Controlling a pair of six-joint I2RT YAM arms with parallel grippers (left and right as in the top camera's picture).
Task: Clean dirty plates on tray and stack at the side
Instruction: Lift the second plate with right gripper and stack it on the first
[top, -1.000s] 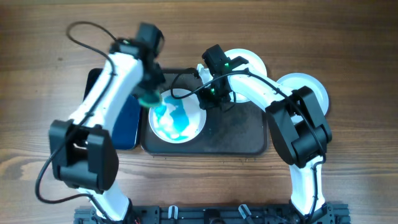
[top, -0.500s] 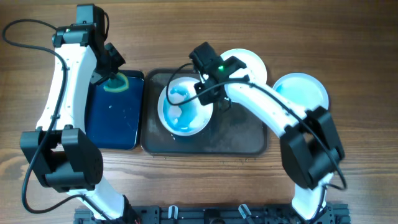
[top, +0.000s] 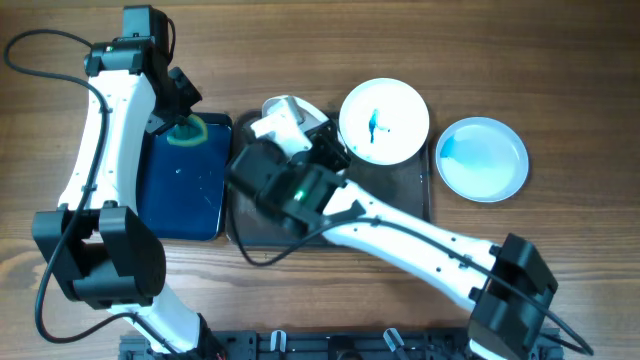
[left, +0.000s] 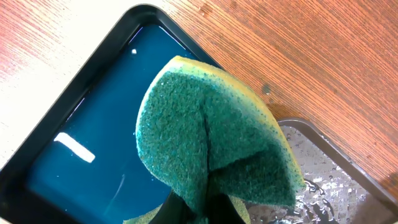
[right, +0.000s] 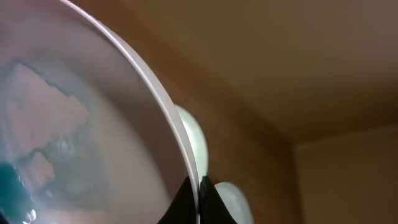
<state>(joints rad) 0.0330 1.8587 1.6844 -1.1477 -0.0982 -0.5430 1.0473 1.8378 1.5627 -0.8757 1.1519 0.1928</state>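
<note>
Pinching the smeared plate's (right: 62, 124) rim, right gripper (right: 198, 190) holds it tilted; left gripper (left: 205, 208) clamps the sponge (left: 211, 137). 1 bluish plate (top: 483, 158) sits aside, 1 streaked plate (top: 385, 122) awaits wiping.

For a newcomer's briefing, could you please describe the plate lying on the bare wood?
Find the dark tray in the middle of the table and look just past its right edge. The plate lies flat on the wood there, its face washed pale blue, while the neighbouring plate is white with one small teal streak.

Warm brown wood-grain table (top: 560, 60) under soft, even overhead light
</note>
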